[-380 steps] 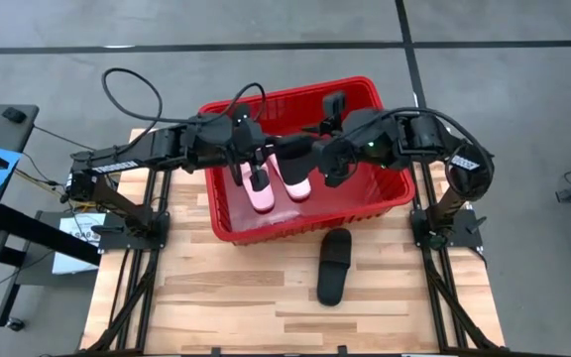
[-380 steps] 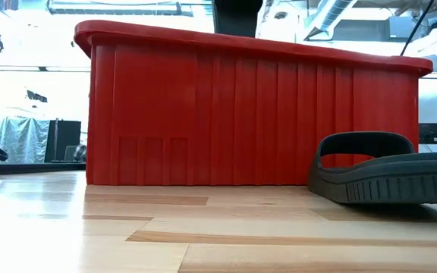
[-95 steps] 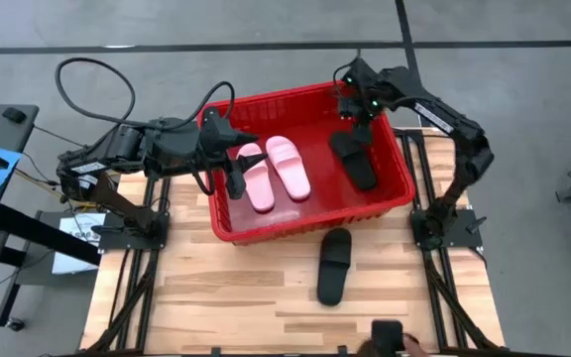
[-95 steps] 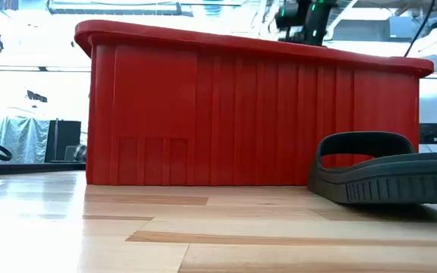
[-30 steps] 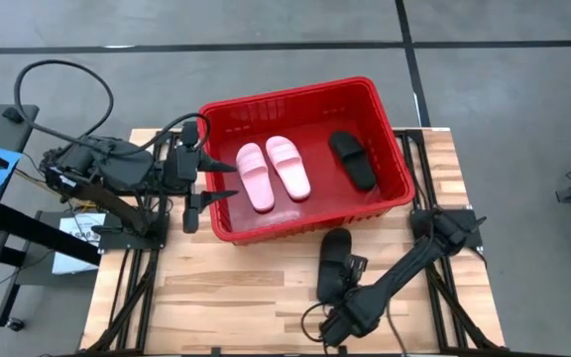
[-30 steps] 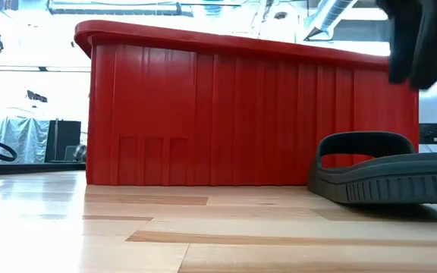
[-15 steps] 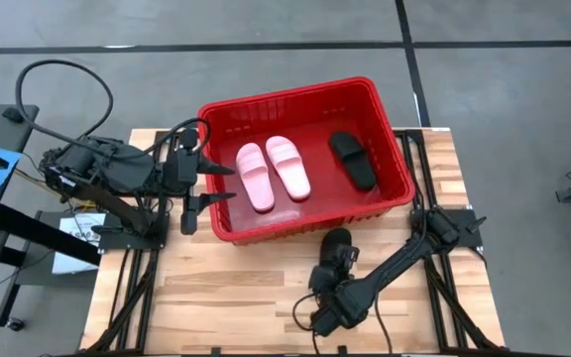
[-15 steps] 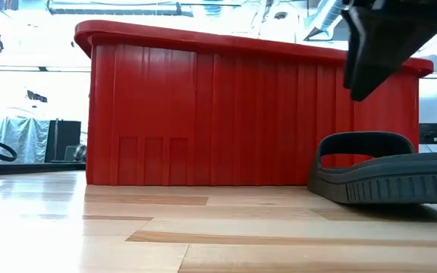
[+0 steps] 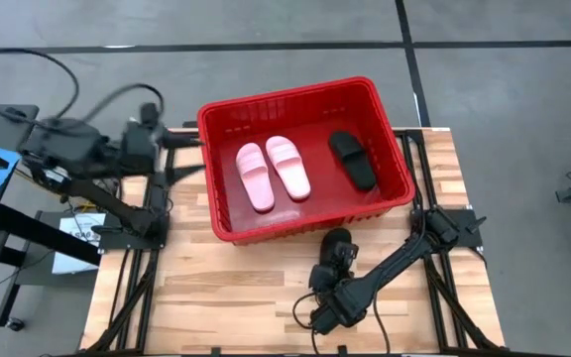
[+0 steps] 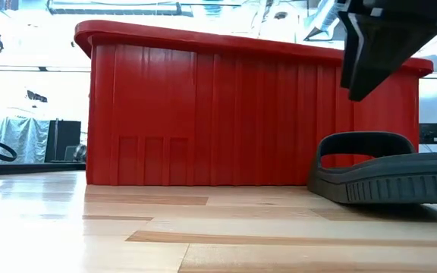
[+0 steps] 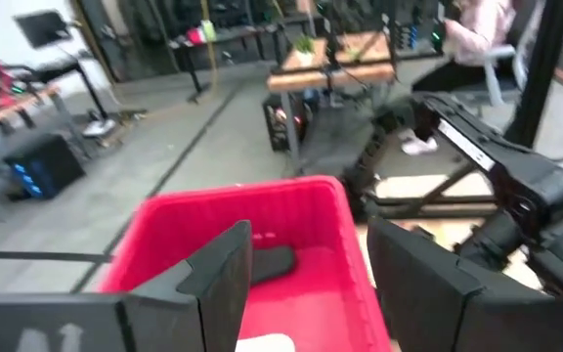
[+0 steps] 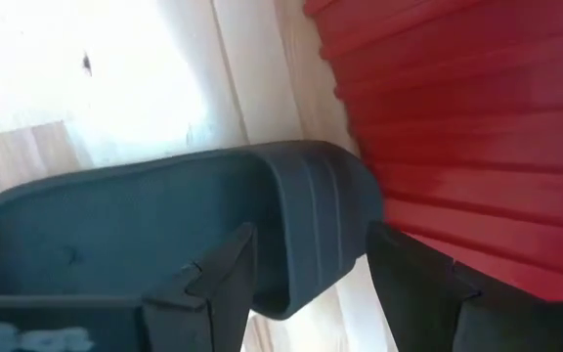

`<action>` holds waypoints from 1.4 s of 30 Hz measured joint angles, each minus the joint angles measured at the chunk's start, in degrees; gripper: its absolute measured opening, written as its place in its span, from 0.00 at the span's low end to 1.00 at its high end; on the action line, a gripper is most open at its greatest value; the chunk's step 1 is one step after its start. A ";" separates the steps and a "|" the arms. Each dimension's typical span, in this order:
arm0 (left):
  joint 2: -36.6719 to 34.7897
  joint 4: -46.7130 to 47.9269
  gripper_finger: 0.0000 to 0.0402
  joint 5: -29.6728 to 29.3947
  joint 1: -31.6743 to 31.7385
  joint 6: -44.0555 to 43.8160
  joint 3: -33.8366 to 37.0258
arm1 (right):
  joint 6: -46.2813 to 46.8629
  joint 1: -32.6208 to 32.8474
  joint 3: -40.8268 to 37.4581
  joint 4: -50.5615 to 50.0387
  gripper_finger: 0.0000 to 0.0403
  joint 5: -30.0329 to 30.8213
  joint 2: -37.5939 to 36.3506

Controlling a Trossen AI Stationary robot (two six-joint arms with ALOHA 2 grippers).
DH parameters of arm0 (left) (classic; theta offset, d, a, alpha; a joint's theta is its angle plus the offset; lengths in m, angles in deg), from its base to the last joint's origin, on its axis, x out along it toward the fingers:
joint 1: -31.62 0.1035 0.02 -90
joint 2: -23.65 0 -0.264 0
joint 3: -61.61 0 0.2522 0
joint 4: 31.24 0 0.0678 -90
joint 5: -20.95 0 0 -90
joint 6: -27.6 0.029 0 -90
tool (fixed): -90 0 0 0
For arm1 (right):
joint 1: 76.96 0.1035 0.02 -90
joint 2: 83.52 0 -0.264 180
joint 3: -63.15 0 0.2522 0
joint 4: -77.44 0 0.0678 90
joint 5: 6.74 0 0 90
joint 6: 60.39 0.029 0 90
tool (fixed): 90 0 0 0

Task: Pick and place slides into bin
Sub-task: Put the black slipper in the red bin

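Observation:
The red bin (image 9: 385, 203) stands at the table's far middle. Inside it two pink slides (image 9: 273, 172) lie side by side, with a black slide (image 9: 353, 159) to their right. A second black slide (image 10: 385, 182) rests sole-down on the table just in front of the bin's near wall (image 12: 477, 117). My right gripper (image 12: 306, 284) is open and hovers above this slide's strap (image 12: 301, 205), clear of it in the low view. My left gripper (image 11: 306, 284) is open beyond the bin's left side (image 9: 181, 151) and holds nothing.
Bare wooden table (image 9: 216, 297) lies to the left of the slide and in front of the bin. My right arm (image 9: 395, 263) stretches low across the table's near right part. A person (image 11: 477, 29) sits far off in the room behind.
My left gripper has drawn back from the bin toward the table's left edge and has risen a little, opening. My right gripper has come far down from above the bin toward the table's near edge, over the black slide's strap, and has turned. The slides have not moved.

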 joint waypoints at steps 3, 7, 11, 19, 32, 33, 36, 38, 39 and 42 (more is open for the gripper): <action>-2.36 0.14 0.49 -2.20 0.00 0.41 0.00 | -0.01 0.28 0.00 -0.18 0.46 -0.77 0.00; -4.80 1.32 0.49 -2.52 0.02 -0.06 0.00 | 0.03 0.33 0.00 -0.95 0.46 -2.15 0.00; -6.19 3.42 0.49 -2.51 0.02 -1.12 0.00 | 0.00 -0.04 0.00 -1.23 0.46 -2.97 0.00; -5.99 5.56 0.49 -2.48 0.02 -1.91 0.00 | -5.07 -1.61 0.00 2.20 0.46 -6.65 0.00; -4.69 8.26 0.49 -2.41 0.02 -3.21 0.68 | -7.03 -2.14 -4.52 7.45 0.46 -10.16 0.57; -4.66 8.26 0.49 -2.41 0.02 -3.21 0.68 | -7.01 -2.23 -5.31 7.95 0.46 -10.16 0.47; -4.64 8.26 0.49 -2.41 0.02 -3.21 0.68 | -7.01 -2.73 -7.54 8.22 0.46 -10.09 0.50; -4.66 8.22 0.49 -2.42 0.02 -3.21 0.68 | -7.01 -3.34 -8.36 8.08 0.46 -9.83 0.50; -4.66 8.24 0.49 -2.43 0.02 -3.21 0.68 | -7.01 -3.70 -8.73 8.11 0.46 -9.61 0.50; -4.66 8.24 0.49 -2.43 0.02 -3.21 0.68 | -7.02 -4.77 -9.47 8.86 0.46 -9.13 0.50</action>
